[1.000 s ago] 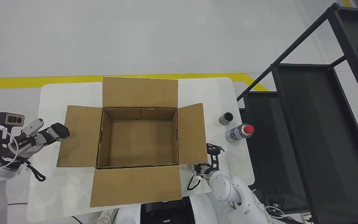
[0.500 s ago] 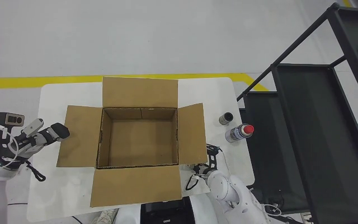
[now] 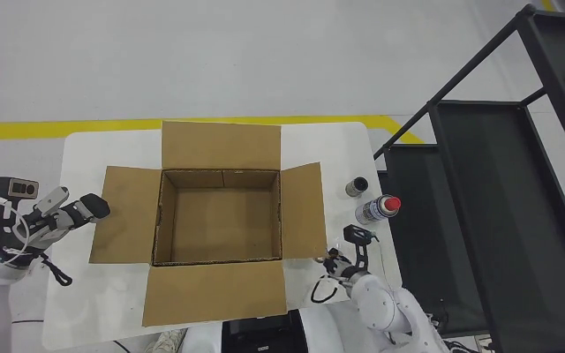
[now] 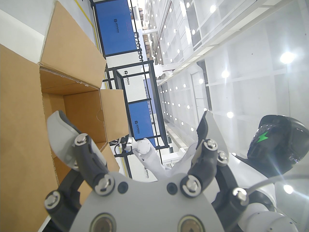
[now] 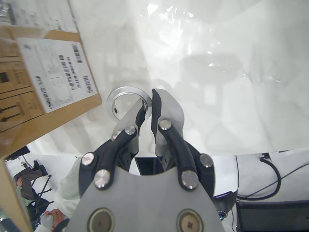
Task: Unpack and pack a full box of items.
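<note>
Right claw point(image 5: 147, 108) grips ring point(image 5: 113, 97) just beside box flap point(image 5: 55, 34).

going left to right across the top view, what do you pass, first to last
left gripper → open cardboard box → small dark can → spray can with red cap → black metal rack

Bright, even overhead light fills the top view; the white desk point(image 3: 88, 150) looks nearly washed out, and the cardboard box point(image 3: 221, 221) casts only faint, soft shadows. In the left wrist view, ceiling lamps point(image 4: 287, 57) flare into stars and straight lines bow towards the edges. In the right wrist view, glare speckles the glossy desk, the metal ring point(image 5: 120, 92) gleams, and the box labels point(image 5: 55, 68) are smeared.
</note>
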